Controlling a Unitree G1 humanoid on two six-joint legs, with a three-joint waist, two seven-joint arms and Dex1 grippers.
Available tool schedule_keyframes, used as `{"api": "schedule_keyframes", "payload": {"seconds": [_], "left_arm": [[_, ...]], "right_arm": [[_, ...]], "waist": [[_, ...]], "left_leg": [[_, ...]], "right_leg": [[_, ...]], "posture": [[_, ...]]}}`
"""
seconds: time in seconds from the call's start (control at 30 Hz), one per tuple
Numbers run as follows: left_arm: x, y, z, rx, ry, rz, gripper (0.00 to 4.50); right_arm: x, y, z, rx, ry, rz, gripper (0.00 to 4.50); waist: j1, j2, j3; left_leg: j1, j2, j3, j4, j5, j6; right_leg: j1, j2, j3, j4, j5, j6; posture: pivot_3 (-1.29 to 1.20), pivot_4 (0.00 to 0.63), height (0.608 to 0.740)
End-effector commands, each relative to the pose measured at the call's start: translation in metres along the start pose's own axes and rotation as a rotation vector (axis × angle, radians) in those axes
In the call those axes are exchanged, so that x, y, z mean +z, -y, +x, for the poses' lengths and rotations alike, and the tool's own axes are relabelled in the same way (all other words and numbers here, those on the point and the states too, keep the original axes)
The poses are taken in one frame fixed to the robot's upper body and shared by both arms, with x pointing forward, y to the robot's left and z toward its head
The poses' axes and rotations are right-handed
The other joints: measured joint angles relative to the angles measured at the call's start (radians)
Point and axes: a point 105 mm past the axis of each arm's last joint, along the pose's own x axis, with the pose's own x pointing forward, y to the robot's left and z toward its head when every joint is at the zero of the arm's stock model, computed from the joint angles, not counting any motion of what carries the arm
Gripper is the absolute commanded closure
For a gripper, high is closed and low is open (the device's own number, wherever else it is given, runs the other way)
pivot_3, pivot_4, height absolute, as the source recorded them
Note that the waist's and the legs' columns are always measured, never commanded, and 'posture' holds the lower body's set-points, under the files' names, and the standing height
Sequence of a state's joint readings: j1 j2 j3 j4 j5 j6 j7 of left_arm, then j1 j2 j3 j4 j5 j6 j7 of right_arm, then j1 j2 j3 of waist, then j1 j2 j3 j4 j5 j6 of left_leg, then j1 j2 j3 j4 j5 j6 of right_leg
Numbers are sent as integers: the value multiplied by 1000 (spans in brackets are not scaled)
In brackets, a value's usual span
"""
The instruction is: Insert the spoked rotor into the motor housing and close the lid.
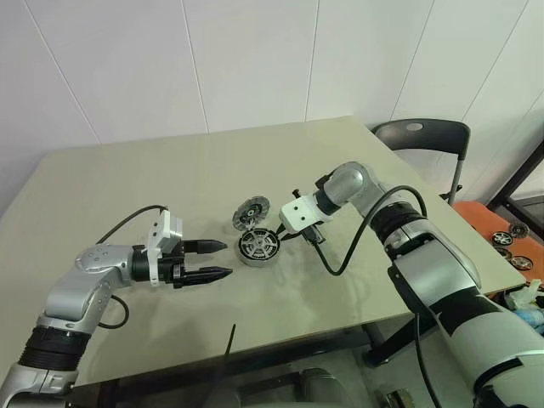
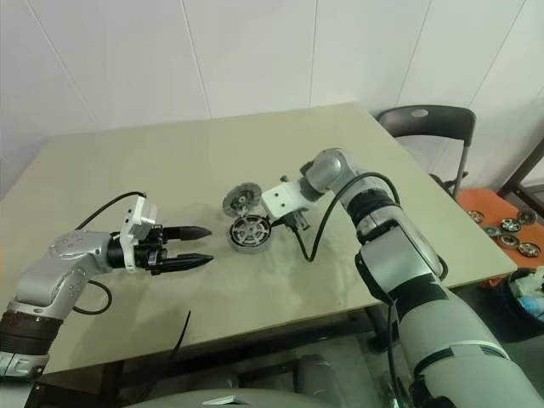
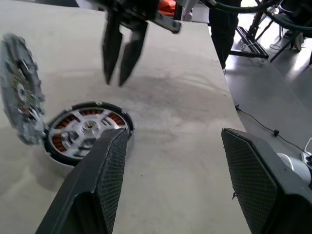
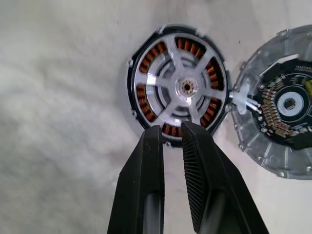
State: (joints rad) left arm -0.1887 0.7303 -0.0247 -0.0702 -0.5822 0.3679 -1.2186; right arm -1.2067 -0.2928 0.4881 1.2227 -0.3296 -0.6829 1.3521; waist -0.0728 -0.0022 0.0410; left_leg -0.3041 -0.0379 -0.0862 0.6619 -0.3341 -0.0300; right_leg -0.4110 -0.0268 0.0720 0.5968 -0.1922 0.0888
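The motor housing [image 4: 186, 44] lies flat on the table, its ring of coppery windings showing. The shiny spoked rotor [image 4: 161, 80] sits inside it, hub centred. The lid [image 1: 250, 211] stands tilted on edge against the housing's far side, its circuit-board face [image 4: 287, 105] turned towards the housing. My right gripper [image 4: 170, 127] hangs just above the housing's rim, pointing down, shut with nothing between its fingers. My left gripper [image 1: 214, 260] hovers level, a little to the left of the housing [image 1: 257, 245], open and empty.
The beige table [image 1: 170, 170] has its front edge close below the grippers. A black chair [image 1: 425, 140] stands at the back right corner. An orange surface with more motor parts [image 1: 510, 242] lies off the table to the right. My right arm's cable [image 1: 340, 263] hangs over the table.
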Motion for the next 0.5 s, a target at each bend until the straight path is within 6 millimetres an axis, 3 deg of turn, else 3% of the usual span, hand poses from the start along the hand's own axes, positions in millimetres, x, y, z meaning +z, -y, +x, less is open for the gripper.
{"api": "schedule_keyframes", "payload": {"seconds": [0.03, 0.27, 0.5], "left_arm": [[10, 5, 4, -2, 20, 43, 1232], [7, 9, 3, 24, 25, 37, 1232], [4, 12, 3, 38, 27, 27, 1232]], "right_arm": [[3, 8, 1, -9, -19, 2, 3846], [-10, -6, 17, 47, -116, -53, 3846], [-3, 4, 8, 32, -100, -61, 3846]], "waist": [[0, 0, 0], [-1, 0, 0], [-1, 1, 1]], "left_leg": [[0, 0, 0, 0, 0, 0], [0, 0, -1, 0, 0, 0], [1, 0, -1, 0, 0, 0]], "right_leg": [[0, 0, 0, 0, 0, 0], [0, 0, 0, 0, 0, 0], [0, 0, 0, 1, 0, 0]], "posture": [[0, 0, 740], [0, 0, 740], [0, 0, 740]]}}
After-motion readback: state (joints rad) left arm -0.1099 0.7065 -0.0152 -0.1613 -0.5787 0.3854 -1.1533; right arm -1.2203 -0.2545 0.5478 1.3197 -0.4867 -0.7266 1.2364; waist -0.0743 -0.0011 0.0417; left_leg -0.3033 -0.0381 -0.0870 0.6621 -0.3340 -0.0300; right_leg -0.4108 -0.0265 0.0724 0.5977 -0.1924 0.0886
